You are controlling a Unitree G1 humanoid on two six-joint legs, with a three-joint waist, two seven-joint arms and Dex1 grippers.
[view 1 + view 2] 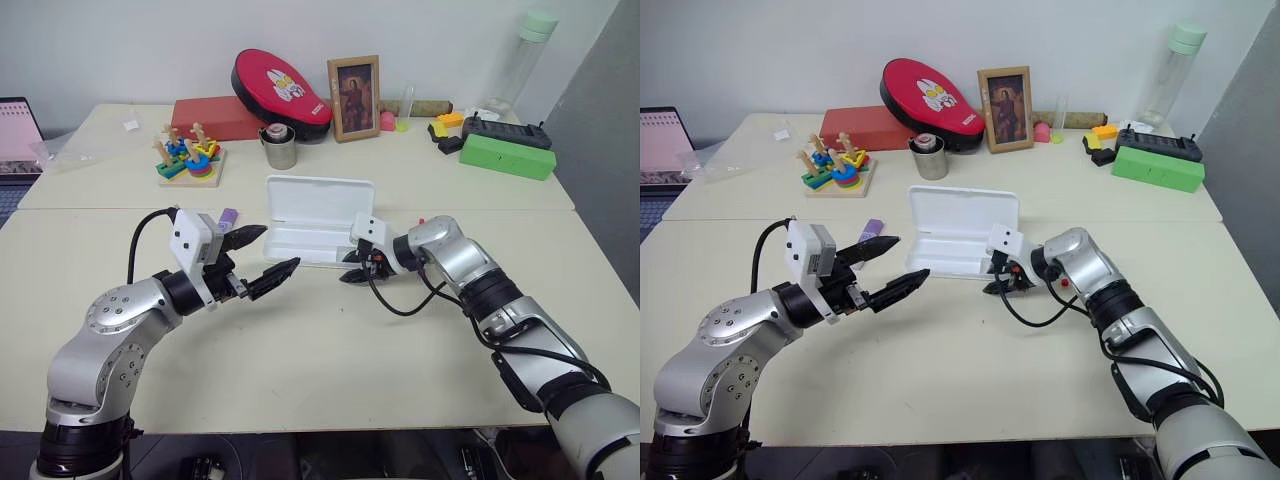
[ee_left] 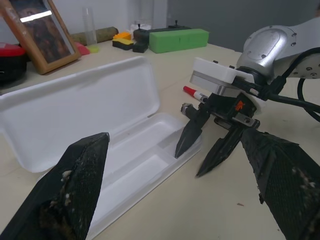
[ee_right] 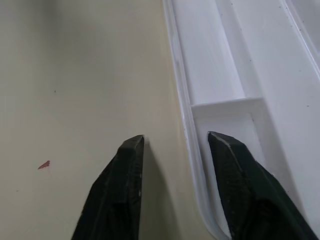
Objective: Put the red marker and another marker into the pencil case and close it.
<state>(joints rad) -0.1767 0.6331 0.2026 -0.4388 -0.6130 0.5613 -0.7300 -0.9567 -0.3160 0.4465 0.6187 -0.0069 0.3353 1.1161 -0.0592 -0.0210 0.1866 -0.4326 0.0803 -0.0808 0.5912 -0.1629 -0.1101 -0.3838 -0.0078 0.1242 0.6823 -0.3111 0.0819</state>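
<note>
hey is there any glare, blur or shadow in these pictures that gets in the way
Left wrist view: the near left gripper looks soft and out of focus, and a bright streak glares on the picture frame. Right wrist view: the right gripper straddles the pencil case rim, casting a soft shadow on the table. Head views: even light, faint shadows, nothing washed out.

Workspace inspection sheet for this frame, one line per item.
Surface: cream table, seam between two tops.
Job's things: pencil case open, nothing in it; purple marker left of it; red marker on the table at its right end.
Clutter: stacking toy, metal cup, red pouch, picture frame, green box.
Grippers: left pincer open, above the table; right pincer open, astride the case's near wall.
Cables: black wrist cable loops onto the table.
Surroundings: laptop, white wall.
</note>
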